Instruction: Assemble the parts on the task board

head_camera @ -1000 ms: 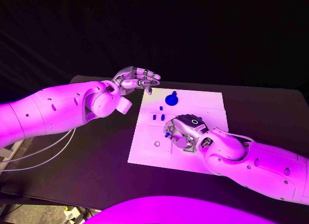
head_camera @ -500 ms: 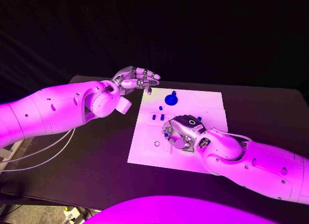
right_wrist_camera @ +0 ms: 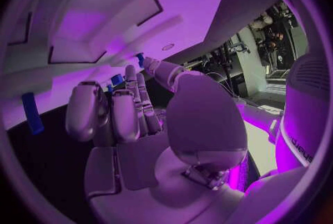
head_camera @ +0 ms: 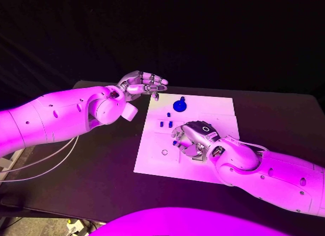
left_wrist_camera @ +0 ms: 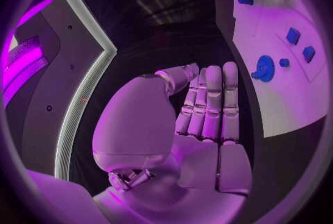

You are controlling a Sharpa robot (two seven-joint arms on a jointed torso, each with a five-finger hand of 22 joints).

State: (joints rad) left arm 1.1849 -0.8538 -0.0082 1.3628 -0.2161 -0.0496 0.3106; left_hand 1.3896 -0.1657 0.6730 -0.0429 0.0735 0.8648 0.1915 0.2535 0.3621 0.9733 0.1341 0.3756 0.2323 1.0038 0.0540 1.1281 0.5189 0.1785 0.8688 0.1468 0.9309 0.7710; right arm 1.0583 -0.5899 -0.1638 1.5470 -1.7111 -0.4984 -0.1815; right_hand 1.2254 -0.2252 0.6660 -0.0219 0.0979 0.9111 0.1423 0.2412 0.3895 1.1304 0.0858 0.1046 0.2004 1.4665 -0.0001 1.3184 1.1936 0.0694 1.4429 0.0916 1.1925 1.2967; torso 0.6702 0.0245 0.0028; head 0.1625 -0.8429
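The white task board lies mid-table. On it are a round blue part, a small blue piece below that, and two small blue pieces side by side. Another blue piece sits at the fingertips of my right hand, which hovers low over the board's middle with its fingers curled down. In the right wrist view, blue shows between those fingers; whether it is held is unclear. My left hand hangs above the board's far left corner and holds nothing.
A small drawn circle marks the board's near left part. The black table surrounds the board on all sides. My left forearm reaches across the table's left half.
My right hand has shifted only very slightly over the board. The left arm and the parts have not moved.
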